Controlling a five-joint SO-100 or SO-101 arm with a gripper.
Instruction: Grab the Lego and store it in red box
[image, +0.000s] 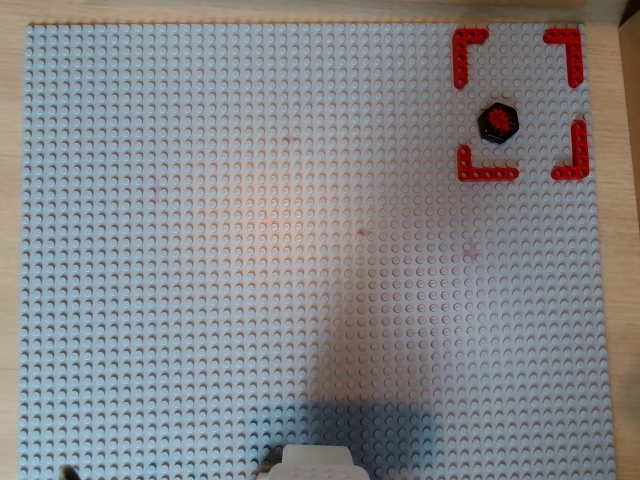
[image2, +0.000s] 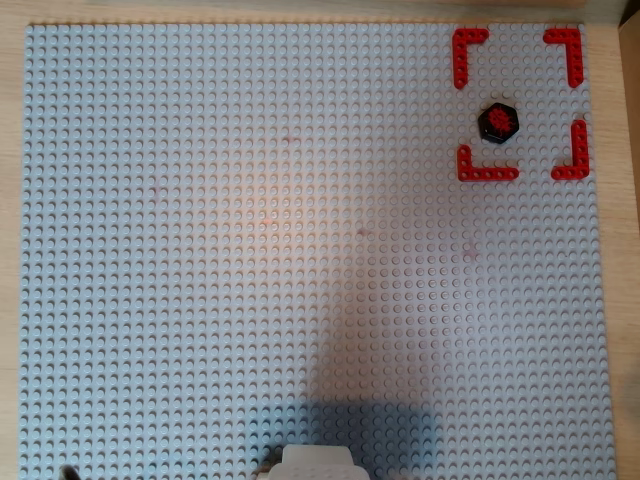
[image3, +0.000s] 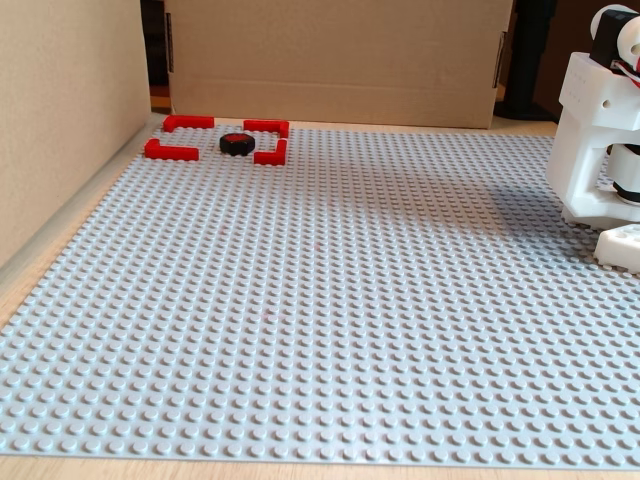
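The Lego (image: 500, 122) is a small black hexagonal piece lying with its red centre up. It sits on the grey baseplate (image: 250, 250) inside the red box (image: 460, 55), a square outline of four red L-shaped corner pieces at the top right in both overhead views (image2: 460, 55). It lies left of the outline's middle, apart from the corners. In the fixed view the Lego (image3: 238, 144) shows black at the far left, within the red box (image3: 170, 152). The white gripper shows in part at the right edge of the fixed view.
The arm's gripper end sits at the bottom edge of the overhead views and casts a shadow on the plate. Cardboard walls (image3: 340, 60) stand behind and to the left (image3: 60, 120) of the baseplate in the fixed view.
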